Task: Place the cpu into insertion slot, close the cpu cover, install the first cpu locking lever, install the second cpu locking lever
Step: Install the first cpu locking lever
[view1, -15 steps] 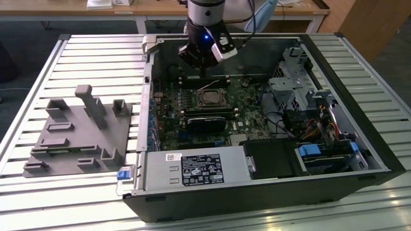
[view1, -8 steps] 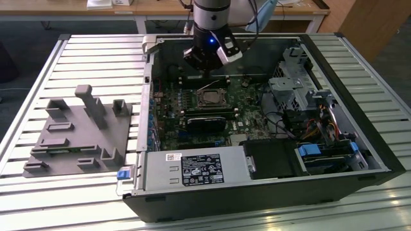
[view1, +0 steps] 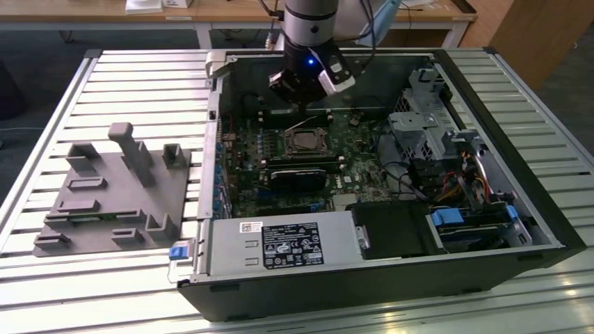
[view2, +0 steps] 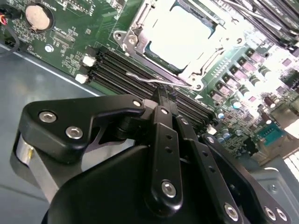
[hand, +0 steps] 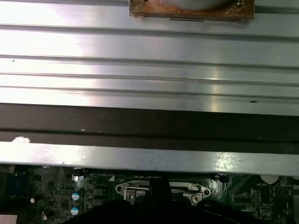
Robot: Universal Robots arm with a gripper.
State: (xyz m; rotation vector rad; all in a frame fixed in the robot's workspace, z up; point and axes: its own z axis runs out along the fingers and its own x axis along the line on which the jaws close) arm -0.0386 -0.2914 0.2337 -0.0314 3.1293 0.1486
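Silvery-grey square cpu [view2: 180,35]: one, seated.
Thin metal-frame cpu cover [view2: 133,28]: one, flat over it.
Black gripper [view2: 161,94]: one, fingers pinched together beside one wire lever [view2: 145,78].

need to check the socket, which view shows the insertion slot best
The second wrist view: the insertion slot is close and large, its metal rim plain. The exterior view shows it whole but small; the first wrist view catches just one metal edge.
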